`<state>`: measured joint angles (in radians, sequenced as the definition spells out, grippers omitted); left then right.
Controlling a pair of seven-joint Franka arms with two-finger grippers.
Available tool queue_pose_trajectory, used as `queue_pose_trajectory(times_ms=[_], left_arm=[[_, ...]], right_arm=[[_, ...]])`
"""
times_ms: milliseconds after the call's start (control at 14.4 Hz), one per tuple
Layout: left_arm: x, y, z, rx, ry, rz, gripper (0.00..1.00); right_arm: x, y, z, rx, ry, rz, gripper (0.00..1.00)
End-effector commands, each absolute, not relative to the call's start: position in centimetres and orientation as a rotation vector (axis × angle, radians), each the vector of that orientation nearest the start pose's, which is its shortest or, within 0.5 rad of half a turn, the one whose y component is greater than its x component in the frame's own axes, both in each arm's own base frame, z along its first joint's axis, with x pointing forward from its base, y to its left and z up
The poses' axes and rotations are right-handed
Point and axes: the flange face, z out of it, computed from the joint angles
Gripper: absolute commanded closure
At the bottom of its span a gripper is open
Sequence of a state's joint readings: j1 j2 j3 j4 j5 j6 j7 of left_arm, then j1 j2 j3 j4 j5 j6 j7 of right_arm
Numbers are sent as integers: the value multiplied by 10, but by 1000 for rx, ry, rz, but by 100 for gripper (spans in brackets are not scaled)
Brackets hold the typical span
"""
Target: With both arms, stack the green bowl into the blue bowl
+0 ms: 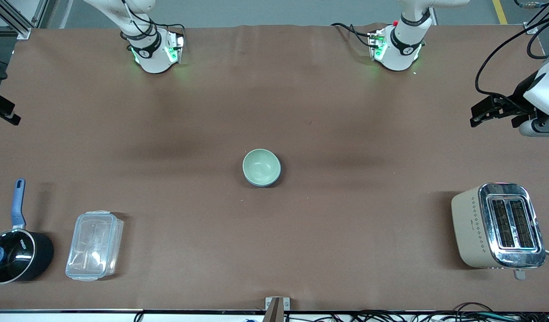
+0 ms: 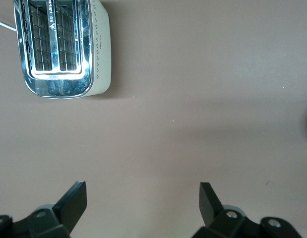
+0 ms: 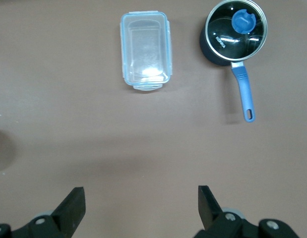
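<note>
Brown cloth covers the whole table (image 1: 301, 250), smooth but for faint creases near the robots' bases. Nearest the front camera you have a black saucepan (image 1: 15, 257) and a clear lidded container (image 1: 94, 245) toward the right arm's end, and a toaster (image 1: 498, 225) toward the left arm's end.

Mid-table, the green bowl (image 1: 261, 167) already sits nested in the blue bowl (image 1: 266, 183), of which only a thin rim shows beneath it. You can judge the stacking done; nothing calls for another grasp, only for keeping both arms away.

Your left gripper (image 2: 143, 201) waits over bare cloth above the toaster's end, jaws spread wide and empty. Your right gripper (image 3: 141, 202) hangs over the saucepan's end, likewise wide open, holding nothing.
</note>
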<state>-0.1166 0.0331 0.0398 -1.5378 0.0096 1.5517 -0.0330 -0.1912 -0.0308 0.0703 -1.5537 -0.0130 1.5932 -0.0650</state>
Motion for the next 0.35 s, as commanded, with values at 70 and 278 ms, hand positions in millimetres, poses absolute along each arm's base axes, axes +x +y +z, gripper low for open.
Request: queue_pose_trajectory(times_ms=[70, 278], left_arm=[[561, -46, 624, -3136, 72, 9, 0], [560, -46, 624, -3135, 72, 9, 0]], right_arm=[[545, -48, 652, -3171, 149, -16, 0], [542, -45, 649, -3164, 176, 33, 0]])
